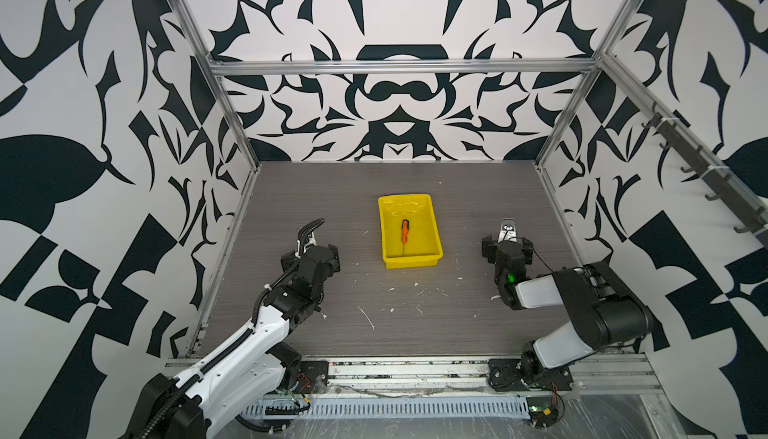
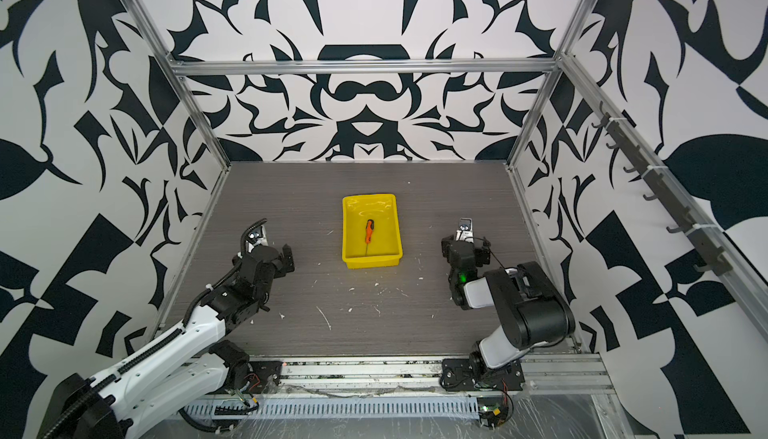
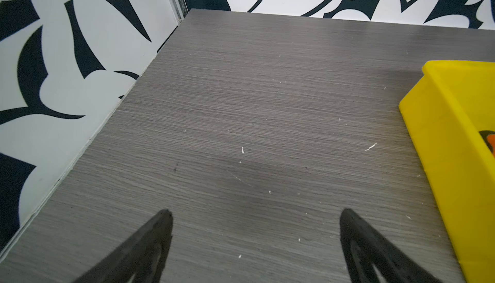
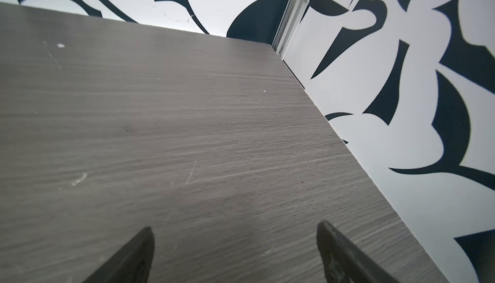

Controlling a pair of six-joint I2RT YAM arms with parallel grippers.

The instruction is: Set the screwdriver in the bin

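Observation:
The orange-handled screwdriver (image 1: 404, 231) (image 2: 369, 231) lies inside the yellow bin (image 1: 411, 261) (image 2: 372, 262) at the middle of the grey table, its thin shaft pointing toward the front wall of the bin. In the left wrist view the bin (image 3: 455, 134) fills one edge and a sliver of the screwdriver's orange handle (image 3: 490, 141) shows. My left gripper (image 1: 309, 250) (image 3: 256, 211) hovers left of the bin, open and empty. My right gripper (image 1: 508, 241) (image 4: 235, 226) is right of the bin, open, with only bare table between its fingers.
Small white flecks and scratches (image 1: 368, 318) dot the grey table (image 1: 457, 191) in front of the bin. Patterned walls and aluminium posts (image 1: 232, 125) close in the table on three sides. A metal rail (image 1: 415, 368) carrying both arm bases runs along the front edge.

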